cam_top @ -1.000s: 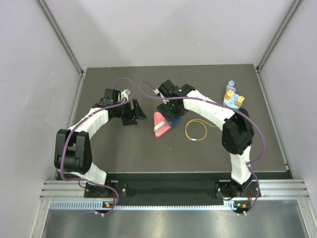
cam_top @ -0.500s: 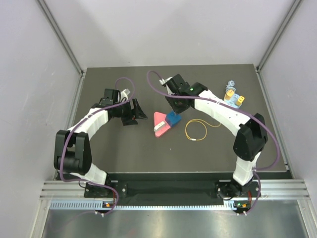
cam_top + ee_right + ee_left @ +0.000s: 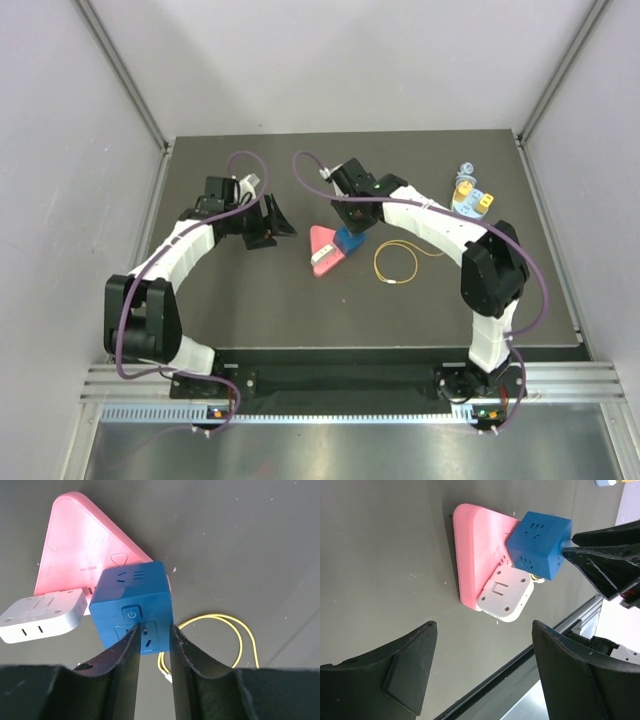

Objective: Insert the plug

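**Top external.** A dark, matte table [image 3: 250, 300] is being bounded by metal rails at both sides and by pale walls beyond. Open surface is being left along its near half. The left gripper [image 3: 280, 228] is being held left of centre. The right gripper [image 3: 350, 224] is being held at centre, over a glossy blue cube [image 3: 349, 241] that is being propped on a pink, round-cornered triangular block [image 3: 325, 265]. A thin yellow cable [image 3: 377, 264] is being shown coiled just right of the cube, its tail being hidden under the right forearm. Two small yellow blocks [image 3: 484, 203] are being carried on a pale blue fixture [image 3: 472, 206] near the far right edge, well apart from both grippers. Which of them is the plug cannot be told.

**Left wrist.** The left gripper's fingers [image 3: 405, 675] are being held wide apart, with nothing between them. A white, rounded adapter [image 3: 503, 596] is being shown lying against the pink block's corner. The cube is being shown tilted, with the right gripper's tips at its edge.

**Right wrist.** The right gripper's fingers [image 3: 120, 665] are being held to a narrow slit, with nothing gripped. Whether their tips are touching the cube's socket face cannot be told. The cable's loop is being seen just beyond the cube.
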`<state>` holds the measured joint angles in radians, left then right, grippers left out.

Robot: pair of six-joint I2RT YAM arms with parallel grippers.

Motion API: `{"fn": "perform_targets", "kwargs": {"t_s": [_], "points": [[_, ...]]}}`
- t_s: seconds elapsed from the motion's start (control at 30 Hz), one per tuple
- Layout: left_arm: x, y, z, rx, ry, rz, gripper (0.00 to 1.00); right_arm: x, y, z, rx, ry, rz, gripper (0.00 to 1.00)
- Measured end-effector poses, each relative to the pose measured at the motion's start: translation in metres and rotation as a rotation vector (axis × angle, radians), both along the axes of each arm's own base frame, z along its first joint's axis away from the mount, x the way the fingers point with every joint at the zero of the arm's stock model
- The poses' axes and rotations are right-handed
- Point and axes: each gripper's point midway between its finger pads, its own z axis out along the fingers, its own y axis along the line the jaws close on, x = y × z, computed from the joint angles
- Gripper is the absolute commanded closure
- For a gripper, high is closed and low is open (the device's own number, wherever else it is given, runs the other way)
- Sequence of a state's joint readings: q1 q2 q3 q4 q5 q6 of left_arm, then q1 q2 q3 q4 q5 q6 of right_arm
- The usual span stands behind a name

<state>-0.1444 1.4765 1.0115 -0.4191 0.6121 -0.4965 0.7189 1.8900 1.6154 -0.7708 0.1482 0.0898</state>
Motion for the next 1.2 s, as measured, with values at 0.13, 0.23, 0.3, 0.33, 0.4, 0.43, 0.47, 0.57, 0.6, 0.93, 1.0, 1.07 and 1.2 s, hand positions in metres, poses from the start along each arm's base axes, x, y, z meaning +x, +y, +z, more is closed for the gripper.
{"fn": "perform_targets", "kwargs": {"t_s": [0.13, 0.23, 0.3, 0.33, 0.4, 0.43, 0.47, 0.57, 0.6, 0.93, 1.0, 1.07, 1.2], "points": [[0.002, 0.0, 0.014, -0.002, -0.03, 0.002, 0.19, 0.001, -0.001, 0.004, 0.004, -0.007, -0.005, 0.63], [0.005, 0.0, 0.033, -0.009, -0.084, 0.001, 0.02, -0.004, -0.006, 0.015, 0.022, -0.022, -0.016, 0.54], [0.004, -0.001, 0.048, -0.02, -0.127, 0.0, 0.02, -0.014, -0.012, 0.027, 0.056, -0.033, -0.033, 0.29], [0.004, -0.001, 0.054, -0.024, -0.146, -0.001, 0.02, -0.02, -0.016, 0.034, 0.076, -0.04, -0.04, 0.15], [0.0, -0.002, 0.073, -0.041, -0.205, -0.01, 0.02, -0.033, -0.023, 0.049, 0.125, -0.064, -0.048, 0.0], [-0.002, -0.003, 0.083, -0.051, -0.24, -0.017, 0.02, -0.041, -0.029, 0.059, 0.151, -0.081, -0.056, 0.0], [-0.005, -0.004, 0.094, -0.061, -0.275, -0.024, 0.02, -0.049, -0.035, 0.069, 0.178, -0.099, -0.063, 0.0], [-0.016, -0.008, 0.127, -0.085, -0.394, -0.065, 0.01, -0.066, -0.048, 0.109, 0.295, -0.181, -0.103, 0.0], [-0.02, -0.008, 0.136, -0.087, -0.431, -0.077, 0.01, -0.071, -0.052, 0.124, 0.345, -0.215, -0.122, 0.0], [-0.058, -0.004, 0.211, -0.1, -0.746, -0.115, 0.01, -0.114, -0.104, 0.198, 0.69, -0.456, -0.299, 0.0], [-0.058, -0.005, 0.213, -0.104, -0.754, -0.119, 0.01, -0.116, -0.109, 0.205, 0.713, -0.48, -0.312, 0.0], [-0.058, -0.005, 0.214, -0.105, -0.755, -0.119, 0.01, -0.117, -0.115, 0.215, 0.736, -0.514, -0.331, 0.0], [-0.058, -0.005, 0.216, -0.108, -0.765, -0.117, 0.01, -0.117, -0.123, 0.224, 0.748, -0.563, -0.352, 0.0]]}}
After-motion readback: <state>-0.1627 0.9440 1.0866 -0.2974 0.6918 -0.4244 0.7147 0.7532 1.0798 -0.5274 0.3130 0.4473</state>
